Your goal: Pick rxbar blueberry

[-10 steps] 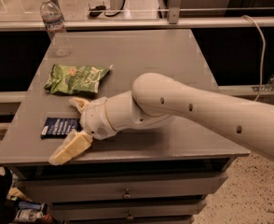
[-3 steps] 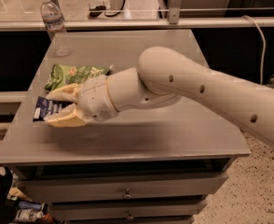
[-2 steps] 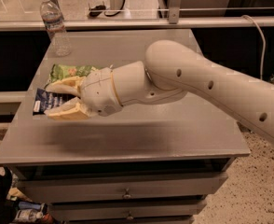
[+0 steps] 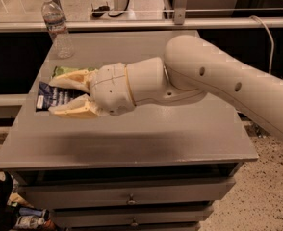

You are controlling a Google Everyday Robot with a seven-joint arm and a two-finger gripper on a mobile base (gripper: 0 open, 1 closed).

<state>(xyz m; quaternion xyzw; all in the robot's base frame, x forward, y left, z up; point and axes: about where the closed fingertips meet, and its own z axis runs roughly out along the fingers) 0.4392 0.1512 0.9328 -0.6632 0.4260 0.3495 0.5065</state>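
Observation:
The rxbar blueberry [image 4: 55, 97] is a flat dark navy wrapper with white lettering. It sits between the two cream fingers of my gripper [image 4: 54, 96], above the left part of the grey table [image 4: 180, 129]. One finger [image 4: 71, 78] is above the bar and the other below it. The gripper is shut on the bar and holds it clear of the tabletop. My arm reaches in from the right.
A green crinkled snack bag [image 4: 60, 70] lies just behind the gripper, mostly hidden by it. A clear water bottle [image 4: 57, 27] stands at the table's back left corner. Drawers sit under the tabletop. A rail runs behind the table.
The gripper closed on the blue bar, which lay flat on the table's left front. It has since lifted the bar up and back toward the green bag.

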